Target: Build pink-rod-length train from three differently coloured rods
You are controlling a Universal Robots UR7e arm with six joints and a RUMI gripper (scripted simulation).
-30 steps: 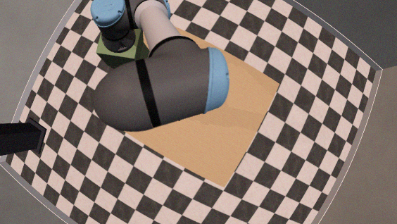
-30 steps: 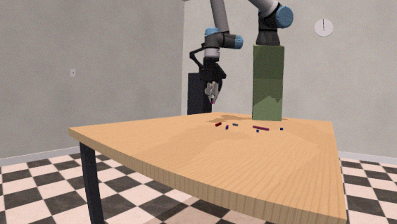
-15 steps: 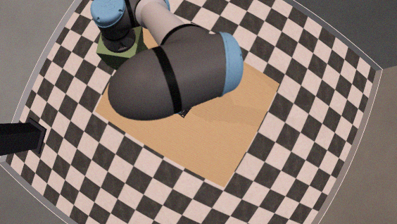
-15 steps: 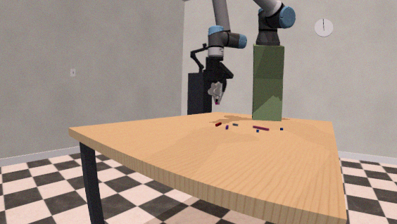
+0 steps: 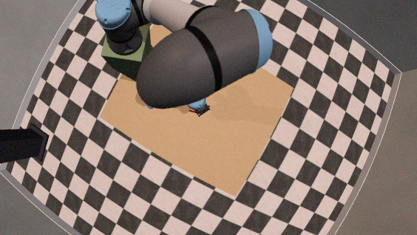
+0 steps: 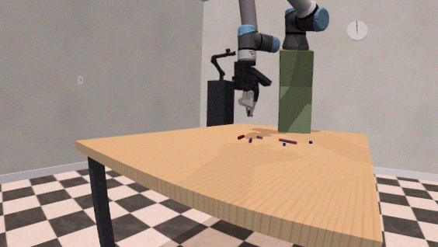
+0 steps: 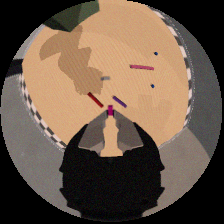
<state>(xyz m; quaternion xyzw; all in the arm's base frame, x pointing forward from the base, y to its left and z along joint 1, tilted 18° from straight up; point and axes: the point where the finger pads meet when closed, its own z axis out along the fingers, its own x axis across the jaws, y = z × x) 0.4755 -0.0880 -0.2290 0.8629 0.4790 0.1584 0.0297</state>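
Closed pincer [image 6: 249, 113] [image 7: 110, 110] grips the magenta rod [image 6: 250, 115] [image 7: 110, 110] above the table [image 6: 163, 163] [image 7: 120, 50]; no train is laid, so all three placements apparently remain.

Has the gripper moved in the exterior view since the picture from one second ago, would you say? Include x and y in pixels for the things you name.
Yes. Against the green pedestal [image 6: 296, 93], the gripper [image 6: 249, 113] [image 7: 110, 110] has shifted right, closer to it, carrying the magenta rod [image 6: 250, 115] [image 7: 110, 108].
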